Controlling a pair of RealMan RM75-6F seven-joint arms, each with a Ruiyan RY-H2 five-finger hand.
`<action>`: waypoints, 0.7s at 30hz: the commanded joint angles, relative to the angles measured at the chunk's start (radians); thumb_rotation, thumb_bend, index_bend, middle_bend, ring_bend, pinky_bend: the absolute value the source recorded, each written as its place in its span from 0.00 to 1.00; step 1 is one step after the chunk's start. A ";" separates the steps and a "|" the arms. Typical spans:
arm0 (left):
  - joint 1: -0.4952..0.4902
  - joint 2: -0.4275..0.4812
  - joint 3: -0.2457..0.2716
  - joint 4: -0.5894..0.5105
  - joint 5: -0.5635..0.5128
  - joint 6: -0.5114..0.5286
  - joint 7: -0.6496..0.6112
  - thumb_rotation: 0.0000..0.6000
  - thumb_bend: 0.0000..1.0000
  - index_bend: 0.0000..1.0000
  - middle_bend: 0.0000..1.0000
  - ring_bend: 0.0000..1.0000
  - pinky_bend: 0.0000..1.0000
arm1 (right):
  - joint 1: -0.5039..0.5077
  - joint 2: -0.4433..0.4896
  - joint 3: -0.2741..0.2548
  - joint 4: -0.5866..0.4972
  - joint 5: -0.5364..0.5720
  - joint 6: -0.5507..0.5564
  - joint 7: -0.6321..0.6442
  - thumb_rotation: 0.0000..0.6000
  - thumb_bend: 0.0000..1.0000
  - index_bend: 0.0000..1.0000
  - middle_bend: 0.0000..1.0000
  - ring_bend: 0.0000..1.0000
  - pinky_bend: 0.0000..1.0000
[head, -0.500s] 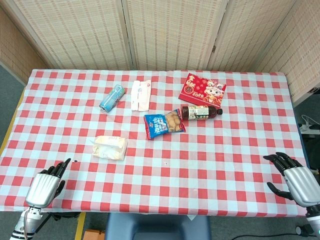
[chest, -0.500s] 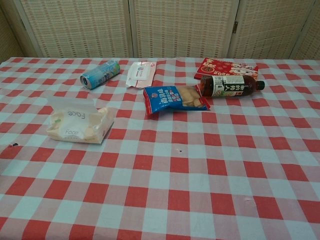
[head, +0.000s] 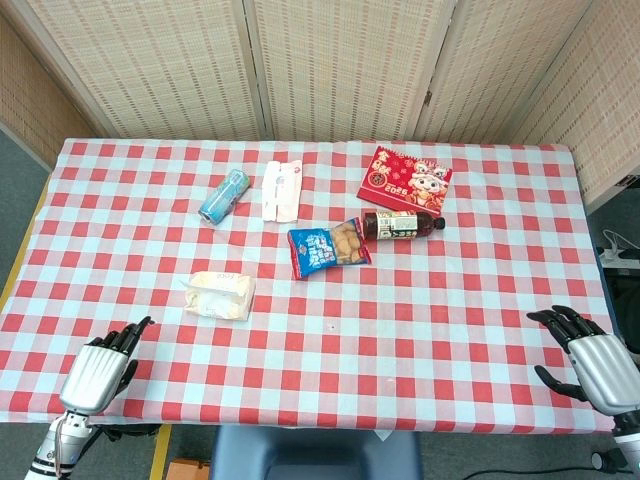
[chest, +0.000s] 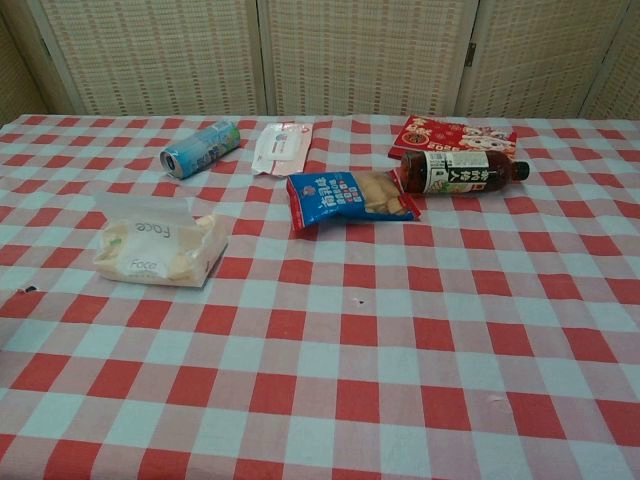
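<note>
My left hand (head: 95, 372) hovers at the near left edge of the table, fingers apart and holding nothing; the closest thing to it is a pale tissue pack (head: 220, 295) (chest: 155, 248). At the near right corner my right hand (head: 592, 362) is likewise empty with fingers spread, far from every object. Mid-table lie a blue biscuit bag (head: 329, 246) (chest: 348, 197) and a dark drink bottle (head: 402, 224) (chest: 460, 171) on its side. Neither hand shows in the chest view.
A blue can (head: 224, 195) (chest: 200, 147) lies on its side at the back left, beside a white wipes pack (head: 282, 189) (chest: 281, 146). A red box (head: 404, 179) (chest: 452, 134) sits behind the bottle. The red checked tablecloth (head: 420, 330) covers the table; folding screens stand behind.
My left hand has shifted slightly right and toward the table. The right hand and the objects have not moved.
</note>
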 joint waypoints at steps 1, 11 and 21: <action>-0.027 -0.027 -0.024 0.022 0.022 0.004 0.010 1.00 0.44 0.10 0.41 0.53 0.72 | 0.000 0.001 0.000 -0.001 0.000 -0.001 0.000 1.00 0.19 0.21 0.21 0.11 0.28; -0.177 -0.129 -0.095 0.077 0.029 -0.135 0.078 1.00 0.44 0.14 0.87 0.92 0.95 | 0.006 0.004 0.000 -0.005 0.010 -0.018 -0.007 1.00 0.19 0.21 0.21 0.11 0.28; -0.289 -0.251 -0.142 0.173 -0.018 -0.235 0.082 1.00 0.44 0.19 0.91 0.94 0.96 | 0.008 0.005 -0.001 -0.005 0.011 -0.024 -0.007 1.00 0.19 0.21 0.21 0.11 0.28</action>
